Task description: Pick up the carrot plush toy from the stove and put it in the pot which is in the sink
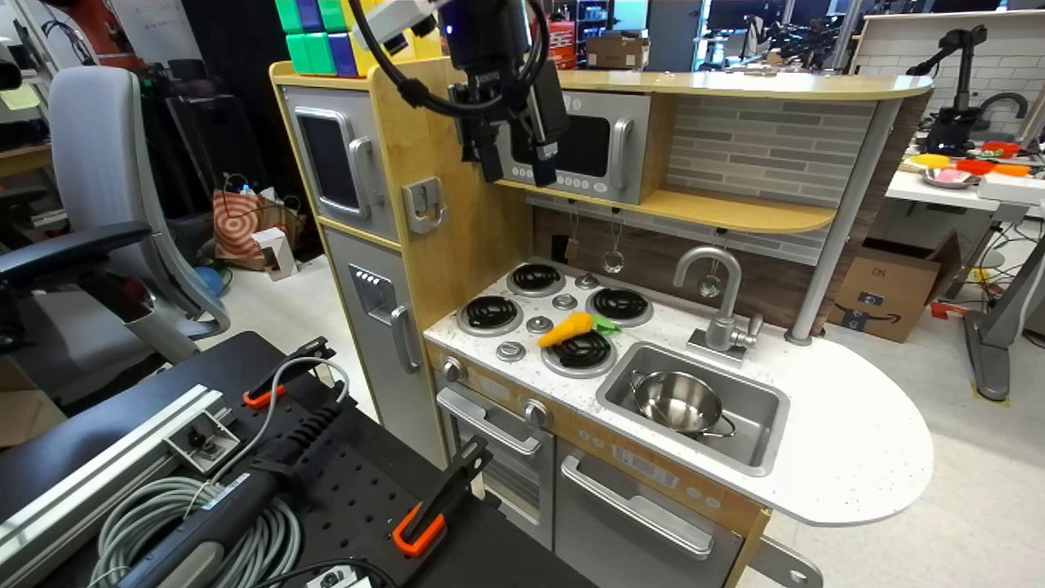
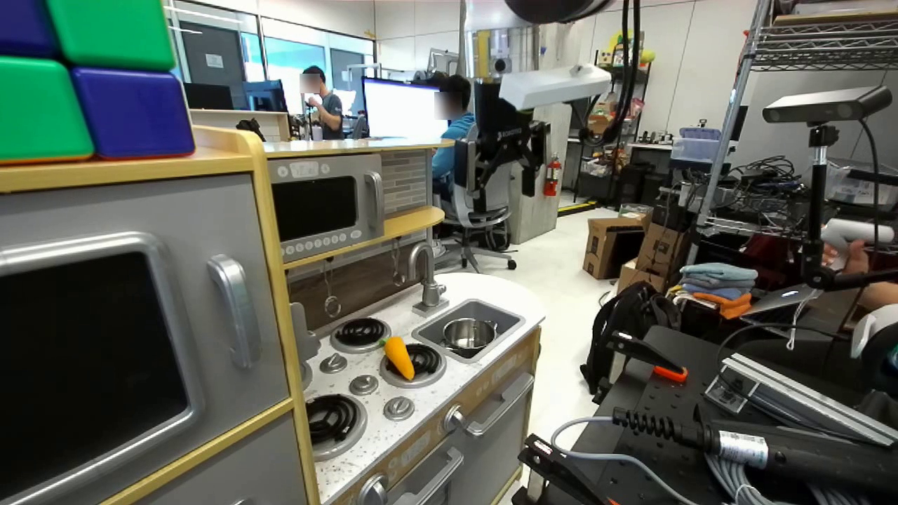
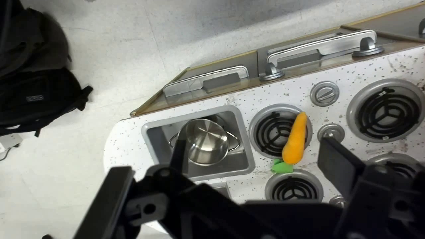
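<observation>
The carrot plush toy (image 1: 567,329) lies slantwise over the near right burner (image 1: 584,357) of the stove (image 1: 527,369), its tip near a knob (image 1: 539,325) on the left. To the right, the pot (image 1: 679,403) sits in the sink (image 1: 757,425). Well above, the gripper (image 1: 518,173) hangs empty, jaws apart. Straying left, it could strike that knob; pinching only the tapered tip could let the toy slip.
</observation>
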Available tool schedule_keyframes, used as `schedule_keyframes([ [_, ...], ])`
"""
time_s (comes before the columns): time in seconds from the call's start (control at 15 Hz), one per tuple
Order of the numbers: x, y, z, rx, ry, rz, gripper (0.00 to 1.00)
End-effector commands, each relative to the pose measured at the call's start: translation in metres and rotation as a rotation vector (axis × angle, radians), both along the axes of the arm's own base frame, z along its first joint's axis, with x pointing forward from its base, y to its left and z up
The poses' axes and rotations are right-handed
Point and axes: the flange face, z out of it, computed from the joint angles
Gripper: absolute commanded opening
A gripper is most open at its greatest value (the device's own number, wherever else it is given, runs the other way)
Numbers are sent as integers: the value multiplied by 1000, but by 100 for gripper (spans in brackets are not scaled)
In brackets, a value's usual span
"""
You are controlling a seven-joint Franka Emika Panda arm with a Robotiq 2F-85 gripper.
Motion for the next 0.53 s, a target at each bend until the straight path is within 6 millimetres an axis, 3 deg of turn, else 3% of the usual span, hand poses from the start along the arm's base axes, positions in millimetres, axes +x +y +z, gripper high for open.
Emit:
schedule_keyframes([
  [0.0,35,19,-63,40,39,-34,100],
  [0.13,58,30,-98,33,71,-63,100],
  [0.47,123,53,-157,48,85,-196,100],
])
